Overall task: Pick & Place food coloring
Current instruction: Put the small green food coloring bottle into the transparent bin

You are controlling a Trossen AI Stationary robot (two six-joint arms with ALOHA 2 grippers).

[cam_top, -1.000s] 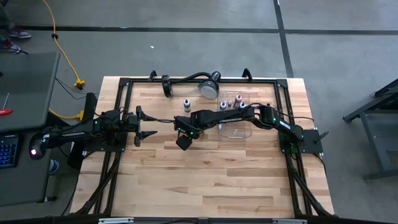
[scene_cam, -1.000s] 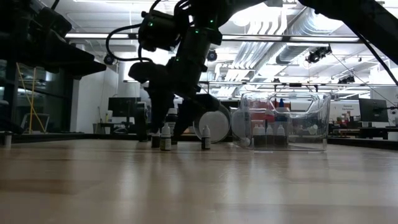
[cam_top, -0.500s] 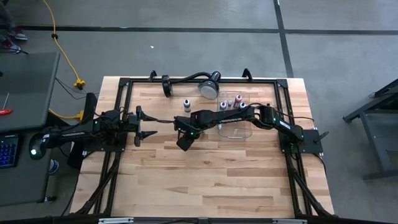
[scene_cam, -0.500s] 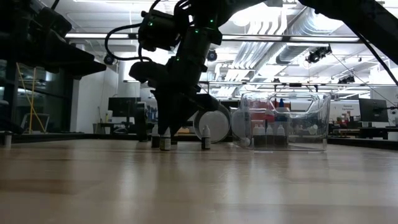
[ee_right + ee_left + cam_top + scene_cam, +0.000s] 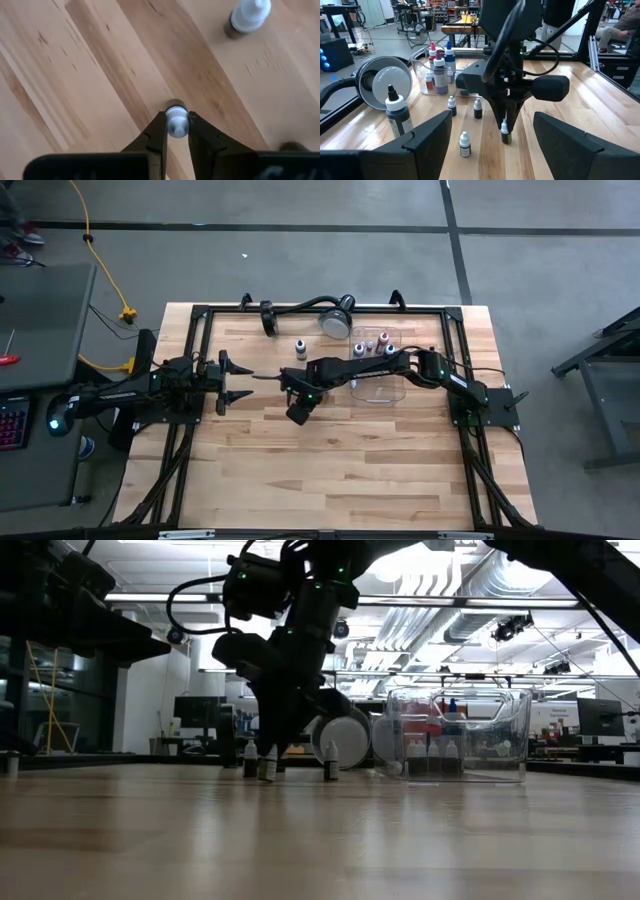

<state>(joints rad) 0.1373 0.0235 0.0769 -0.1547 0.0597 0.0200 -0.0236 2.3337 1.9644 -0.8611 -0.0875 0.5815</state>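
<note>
High view: the right arm's dark two-finger gripper (image 5: 297,412) reaches to centre frame, left of the clear rectangular plastic tray (image 5: 378,391) that already holds several bottles, presumably the drop-off point. The left arm's dark gripper (image 5: 236,381) waits at left of centre, fingers spread.

Low view: the right gripper (image 5: 268,755) points straight down onto the tiny dropper bottle with a white cap and dark body (image 5: 267,769), which stands on the light wooden table (image 5: 320,840) left of centre. 2 more loose bottles stand just beside it.

Left wrist view: the right gripper (image 5: 505,126) stands vertical at centre frame, its tips at the bottle's (image 5: 505,134) cap, giving a top-down pick. At least 3 other loose bottles stand to its left.

Right wrist view: the fingers pinch the white ribbed cap (image 5: 176,122) at lower centre, the body hidden beneath. The bottle appears tilted and not yet lifted.
</note>
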